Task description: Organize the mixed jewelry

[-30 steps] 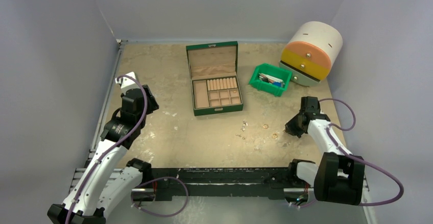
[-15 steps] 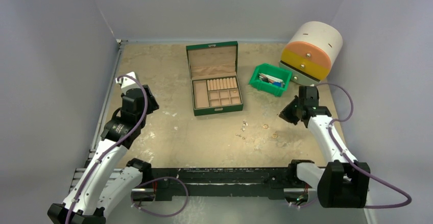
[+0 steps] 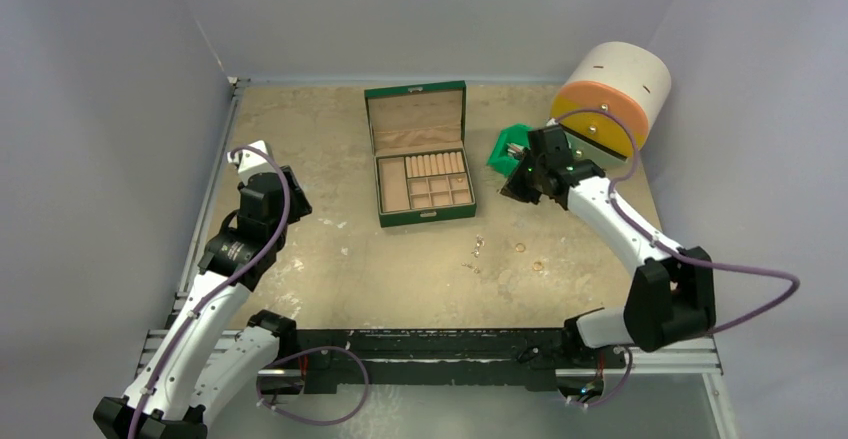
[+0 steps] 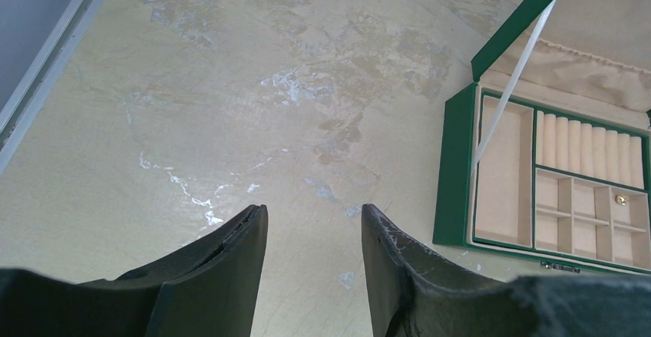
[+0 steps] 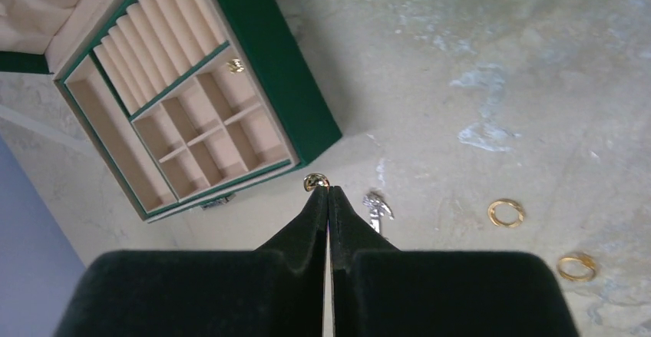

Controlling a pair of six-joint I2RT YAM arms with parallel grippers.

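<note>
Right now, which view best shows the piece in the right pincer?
Right wrist: the small gold piece sits at the tips of the shut right pincer. Top view shows the pincer, but the piece is too small to see. Left wrist misses it.

A small gold piece (image 5: 315, 181) shows at the tip of my closed right gripper (image 5: 328, 191); I cannot tell whether it is gripped. A silvery trinket (image 5: 376, 205) lies on the table (image 5: 460, 61) just beside it, at 4 o'clock. The first gold ring (image 5: 507, 213) lies flat farther out at 3 o'clock. The second gold ring (image 5: 576, 266) lies beyond it, at 4 o'clock. A tiny gold bead (image 5: 236, 66) rests in a small compartment of the green box (image 5: 269, 61), at 11 o'clock.
</note>
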